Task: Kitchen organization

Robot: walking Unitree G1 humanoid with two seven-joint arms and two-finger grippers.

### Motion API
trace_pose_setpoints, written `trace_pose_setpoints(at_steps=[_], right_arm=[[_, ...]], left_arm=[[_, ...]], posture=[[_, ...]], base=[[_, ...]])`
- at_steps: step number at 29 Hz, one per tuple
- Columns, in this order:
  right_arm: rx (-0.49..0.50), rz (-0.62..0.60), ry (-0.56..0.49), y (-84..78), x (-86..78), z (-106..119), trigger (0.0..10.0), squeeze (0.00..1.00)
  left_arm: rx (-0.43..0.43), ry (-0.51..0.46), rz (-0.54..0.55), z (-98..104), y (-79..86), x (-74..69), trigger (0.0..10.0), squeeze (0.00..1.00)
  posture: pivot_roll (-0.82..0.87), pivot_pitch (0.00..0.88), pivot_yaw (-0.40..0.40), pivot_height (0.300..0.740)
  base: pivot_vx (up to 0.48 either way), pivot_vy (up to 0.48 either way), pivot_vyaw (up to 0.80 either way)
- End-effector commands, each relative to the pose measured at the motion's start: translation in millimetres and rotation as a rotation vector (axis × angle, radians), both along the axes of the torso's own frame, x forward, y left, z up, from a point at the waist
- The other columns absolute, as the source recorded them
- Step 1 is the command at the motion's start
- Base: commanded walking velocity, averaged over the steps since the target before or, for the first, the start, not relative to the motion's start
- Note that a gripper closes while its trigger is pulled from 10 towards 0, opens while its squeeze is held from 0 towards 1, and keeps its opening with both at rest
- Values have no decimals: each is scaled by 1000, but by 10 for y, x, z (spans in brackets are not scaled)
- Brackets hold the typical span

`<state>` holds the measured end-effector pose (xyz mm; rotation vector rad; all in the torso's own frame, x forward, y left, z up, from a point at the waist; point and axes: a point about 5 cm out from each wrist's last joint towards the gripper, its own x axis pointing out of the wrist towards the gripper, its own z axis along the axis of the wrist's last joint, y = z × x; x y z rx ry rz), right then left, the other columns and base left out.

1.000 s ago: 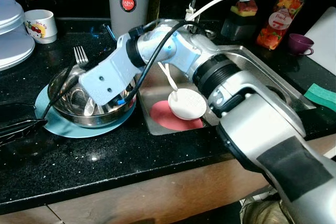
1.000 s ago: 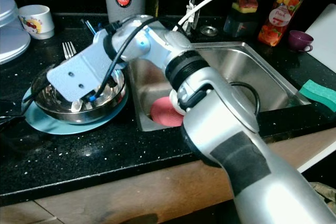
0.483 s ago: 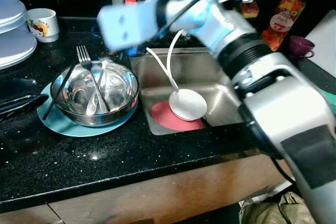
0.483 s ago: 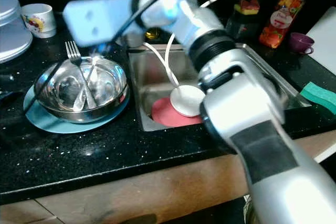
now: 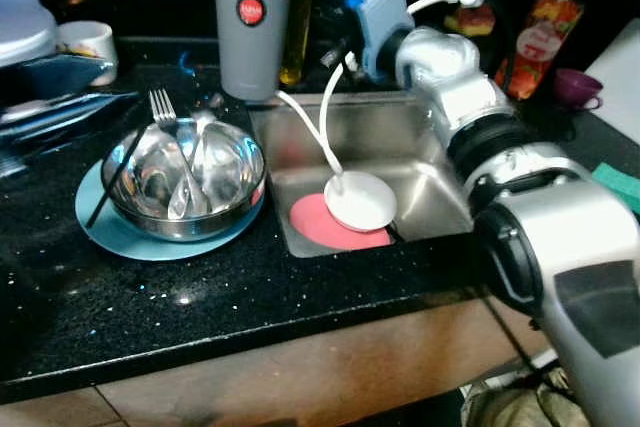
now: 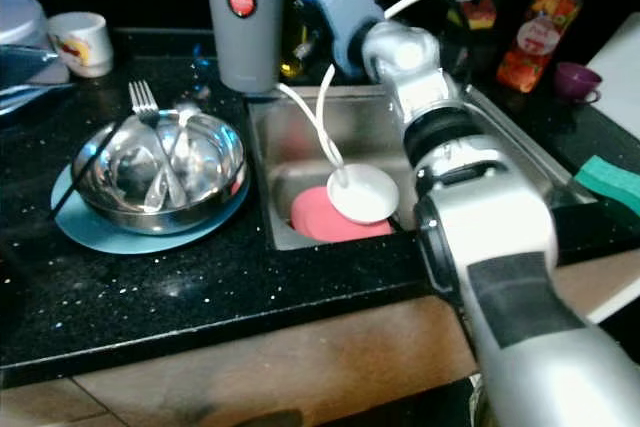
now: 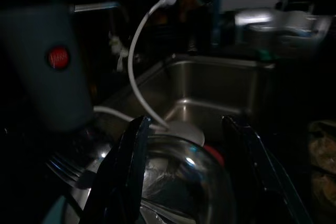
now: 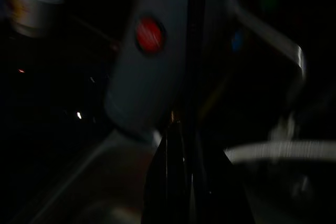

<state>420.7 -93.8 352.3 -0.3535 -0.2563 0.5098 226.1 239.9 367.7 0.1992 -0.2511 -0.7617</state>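
Note:
A steel bowl [image 5: 185, 182] sits on a blue plate [image 5: 100, 232] left of the sink [image 5: 400, 137]. In it lie a fork [image 5: 160, 112], spoons and a black chopstick [image 5: 112, 179] leaning over its left rim. My right gripper [image 8: 176, 127] is raised at the back of the sink, beside the grey flask [image 5: 252, 22]. In the right wrist view its fingers are pressed together with a thin black stick [image 8: 197, 51] running out from between them. My left gripper [image 7: 186, 121] hovers open just left of the bowl, blurred in the left eye view.
A red plate [image 5: 320, 232] and a white ladle [image 5: 360, 202] lie in the sink, under a white hose [image 5: 325, 117]. A mug [image 5: 85, 42] stands at the back left. A soap bottle [image 5: 540, 32], a purple cup [image 5: 568, 85] and a green sponge [image 5: 620, 182] are on the right.
My right arm has lifted out of the bowl and swung back and right, ending by the grey flask. The left gripper has risen beside the bowl.

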Motion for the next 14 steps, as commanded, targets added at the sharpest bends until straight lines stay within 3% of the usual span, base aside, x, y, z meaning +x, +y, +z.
trace_pose_setpoints(at_steps=[1, 3, 5, 6, 7, 8, 14], right_arm=[[99, -57, 67, -86, 36, -108, 0, 0], [150, -88, 110, -131, 55, -214, 0, 0], [209, -136, 189, -196, 78, -443, 0, 0], [208, -153, 220, -213, 81, -562, 0, 0], [208, -153, 220, -213, 81, -562, 0, 0], [200, -189, 254, -242, 81, -718, 0, 0], [207, -253, 319, -322, 70, -976, 0, 0]], left_arm=[[9, 18, 16, -69, -80, 97, 10000, 0], [10, 21, 15, -106, -151, 169, 10000, 0], [-16, 52, 61, -177, -270, 365, 10000, 0], [-3, 74, 85, -233, -327, 473, 10000, 0], [-3, 74, 85, -233, -327, 473, 10000, 0], [11, 103, 93, -303, -423, 611, 10000, 0], [-9, 117, -16, -300, -716, 769, 10000, 0]], posture=[[59, 90, -101, 740], [57, 89, -96, 740], [53, 92, -91, 740], [54, 92, -89, 740], [54, 92, -89, 740], [56, 93, -87, 740], [58, 94, -83, 740]], base=[[0, 0, 0], [0, 0, 0], [0, 0, 0], [0, 0, 0], [0, 0, 0], [0, 0, 0], [0, 0, 0]])
